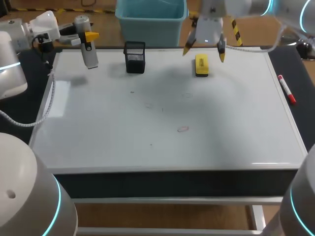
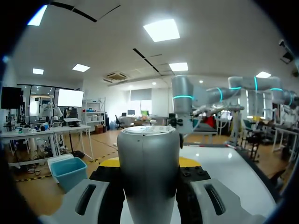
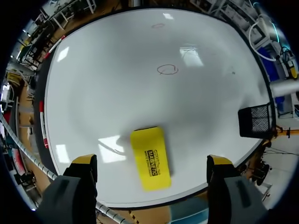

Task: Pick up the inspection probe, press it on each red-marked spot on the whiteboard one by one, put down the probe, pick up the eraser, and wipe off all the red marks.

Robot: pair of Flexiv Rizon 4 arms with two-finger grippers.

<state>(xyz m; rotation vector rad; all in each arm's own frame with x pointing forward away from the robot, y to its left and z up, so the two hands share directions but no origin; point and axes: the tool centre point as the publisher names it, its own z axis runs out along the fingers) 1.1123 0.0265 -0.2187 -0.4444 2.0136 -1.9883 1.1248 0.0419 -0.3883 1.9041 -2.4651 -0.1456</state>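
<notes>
The grey cylindrical inspection probe (image 2: 148, 179) stands between the fingers of the left claw (image 2: 149, 162) in the wrist view. Its yellow tips peek out on both sides, clamped on the probe. The faint red marks (image 1: 183, 129) on the whiteboard (image 1: 236, 123) are barely legible. Overhead, the left arm holds the probe at the board's 10 o'clock corner. The right claw (image 1: 205, 49) hangs wide open above the yellow block eraser (image 1: 201, 65) at 12 o'clock, not touching it.

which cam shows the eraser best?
Right wrist view: the eraser lies whole and close on the whiteboard, under the open right pincer. Head view shows it small and far; left wrist view misses it.
</notes>
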